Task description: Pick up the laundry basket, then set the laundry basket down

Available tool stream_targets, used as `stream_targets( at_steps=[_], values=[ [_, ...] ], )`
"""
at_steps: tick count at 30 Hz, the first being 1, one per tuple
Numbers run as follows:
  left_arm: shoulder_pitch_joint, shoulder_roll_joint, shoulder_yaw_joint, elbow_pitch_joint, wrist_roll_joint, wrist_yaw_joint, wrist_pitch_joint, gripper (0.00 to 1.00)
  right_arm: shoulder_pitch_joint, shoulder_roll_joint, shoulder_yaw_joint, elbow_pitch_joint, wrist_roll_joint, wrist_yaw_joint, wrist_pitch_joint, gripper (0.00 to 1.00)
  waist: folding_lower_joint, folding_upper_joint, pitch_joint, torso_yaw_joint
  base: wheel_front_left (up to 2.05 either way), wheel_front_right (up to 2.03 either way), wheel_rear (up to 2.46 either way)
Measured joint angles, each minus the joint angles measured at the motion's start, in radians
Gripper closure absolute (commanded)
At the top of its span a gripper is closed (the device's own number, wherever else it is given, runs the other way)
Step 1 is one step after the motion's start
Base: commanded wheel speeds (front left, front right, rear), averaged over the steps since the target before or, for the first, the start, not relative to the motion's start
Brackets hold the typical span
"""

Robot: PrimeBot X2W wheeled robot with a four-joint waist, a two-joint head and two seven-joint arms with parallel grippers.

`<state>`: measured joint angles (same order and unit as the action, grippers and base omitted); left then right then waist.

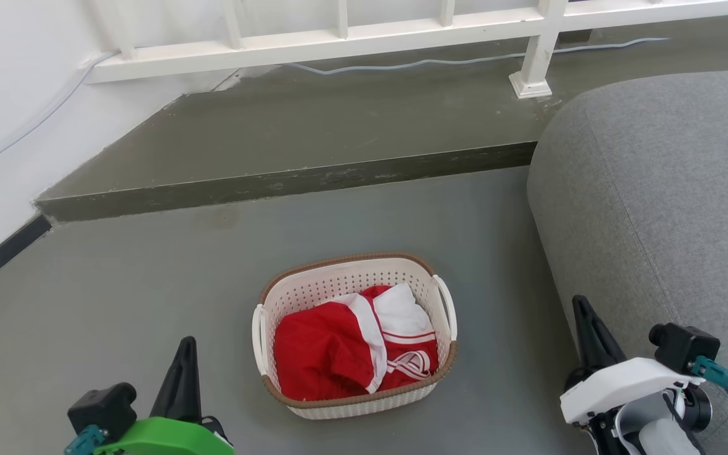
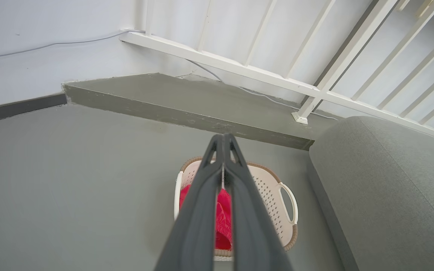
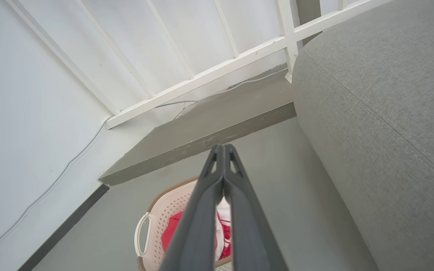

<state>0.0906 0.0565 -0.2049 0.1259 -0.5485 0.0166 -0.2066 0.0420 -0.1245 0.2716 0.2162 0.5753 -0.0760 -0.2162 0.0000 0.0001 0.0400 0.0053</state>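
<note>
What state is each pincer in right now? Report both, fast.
Left pincer: closed, holding nothing.
Right pincer: closed, holding nothing.

One laundry basket (image 1: pixel 339 284) sits at lower centre of the frame, with two white loop handles (image 1: pixel 258 338). The red-and-white clothing (image 1: pixel 332 347) in it may be one piece or several; I cannot tell. There are two pincers, the left pincer (image 1: pixel 186 347) at lower left and the right pincer (image 1: pixel 582 306) at lower right, each with two dark fingers (image 2: pixel 198 210). One grey sofa (image 1: pixel 655 189) is at right, and one raised step (image 1: pixel 288 183) and one white railing (image 1: pixel 339 41) are above.
</note>
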Motion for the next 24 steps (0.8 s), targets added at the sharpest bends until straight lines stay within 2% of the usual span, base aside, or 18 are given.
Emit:
stream_targets(
  at_steps=[24],
  values=[
    [-0.012, 0.005, 0.053, 0.024, -0.283, -0.025, 0.067, 1.00, -0.014, 0.005, -0.085, 0.000, 0.282, 0.041, 0.074, 1.00, 0.0000, 0.0000, -0.009, -0.001, 0.00, 0.00, 0.00]
  ],
)
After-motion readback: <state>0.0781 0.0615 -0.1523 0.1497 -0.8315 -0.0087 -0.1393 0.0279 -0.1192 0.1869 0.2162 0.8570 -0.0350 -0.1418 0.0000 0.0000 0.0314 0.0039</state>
